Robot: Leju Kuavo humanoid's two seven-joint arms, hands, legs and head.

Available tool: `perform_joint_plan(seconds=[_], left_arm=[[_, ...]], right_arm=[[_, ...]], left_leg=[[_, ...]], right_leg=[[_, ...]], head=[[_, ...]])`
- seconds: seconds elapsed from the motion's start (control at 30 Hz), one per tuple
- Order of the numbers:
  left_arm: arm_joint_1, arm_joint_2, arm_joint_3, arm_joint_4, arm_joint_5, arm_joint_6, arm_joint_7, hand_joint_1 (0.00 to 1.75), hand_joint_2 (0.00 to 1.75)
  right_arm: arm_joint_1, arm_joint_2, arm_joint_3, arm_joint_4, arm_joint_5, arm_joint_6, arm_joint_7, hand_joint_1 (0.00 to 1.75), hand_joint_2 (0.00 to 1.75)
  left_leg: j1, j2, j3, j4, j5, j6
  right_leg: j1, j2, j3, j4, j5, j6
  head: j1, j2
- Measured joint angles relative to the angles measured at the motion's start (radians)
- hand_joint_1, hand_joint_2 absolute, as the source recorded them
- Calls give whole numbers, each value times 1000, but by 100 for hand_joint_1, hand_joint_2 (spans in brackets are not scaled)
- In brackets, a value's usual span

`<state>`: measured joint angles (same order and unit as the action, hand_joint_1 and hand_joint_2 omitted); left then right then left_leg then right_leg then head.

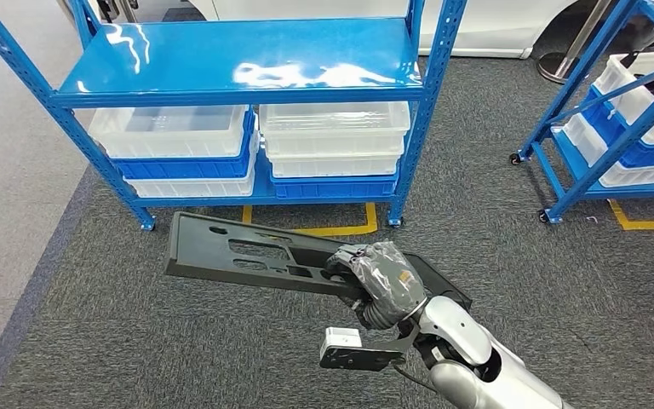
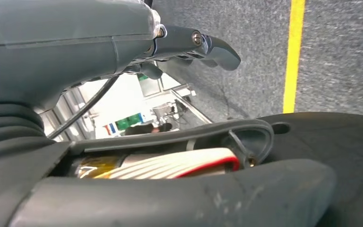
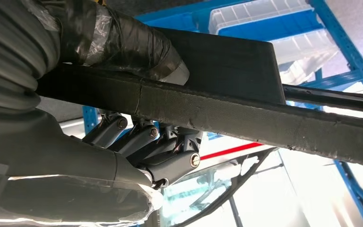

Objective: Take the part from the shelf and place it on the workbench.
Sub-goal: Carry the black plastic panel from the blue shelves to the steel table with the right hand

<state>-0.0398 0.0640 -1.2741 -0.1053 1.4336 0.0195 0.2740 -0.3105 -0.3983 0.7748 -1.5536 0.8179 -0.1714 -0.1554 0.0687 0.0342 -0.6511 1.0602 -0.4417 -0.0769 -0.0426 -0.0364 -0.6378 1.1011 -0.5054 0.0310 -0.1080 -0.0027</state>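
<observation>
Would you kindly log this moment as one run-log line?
right hand: grips black part | part: off blue shelf, above carpet | left hand: holds nothing | workbench: unseen

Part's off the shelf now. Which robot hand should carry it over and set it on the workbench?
Right. The right robot hand already grips the black part by one long edge, holding it level above the carpet in front of the blue shelf. Passing it over seems needless.

Grey carpet point(image 1: 562, 281) covers the floor, crossed by yellow tape lines point(image 1: 341, 230). Beyond the fingers stands a blue steel rack point(image 1: 238, 60) on castors, its glossy top shelf catching overhead light, white and blue bins point(image 1: 332, 141) stacked beneath. A second blue rack point(image 1: 622, 128) stands off to the right.
</observation>
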Motion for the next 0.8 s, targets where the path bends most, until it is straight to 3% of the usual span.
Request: perform_joint_plan(seconds=[0.37, 0.57, 0.8], left_arm=[[7, -8, -5, 0, -10, 25, -39, 0, 175], [5, -8, -20, 0, -33, 9, -30, 0, 175], [7, -8, -20, 0, -14, 25, -24, 0, 175]], right_arm=[[97, -71, -27, -89, 20, -26, 20, 175, 175], [48, -114, -56, -111, -67, 60, -5, 175, 175], [50, -165, -80, -145, -93, 62, -9, 175, 175]], left_leg=[[0, -1, 1, 0, -2, 1], [0, -1, 1, 0, -2, 2], [0, -1, 0, 0, -2, 2]], right_leg=[[0, -1, 3, -3, -1, 1], [0, -1, 3, -5, 0, 3], [0, -1, 5, -8, 0, 3]], head=[[0, 0], [0, 0], [0, 0]])
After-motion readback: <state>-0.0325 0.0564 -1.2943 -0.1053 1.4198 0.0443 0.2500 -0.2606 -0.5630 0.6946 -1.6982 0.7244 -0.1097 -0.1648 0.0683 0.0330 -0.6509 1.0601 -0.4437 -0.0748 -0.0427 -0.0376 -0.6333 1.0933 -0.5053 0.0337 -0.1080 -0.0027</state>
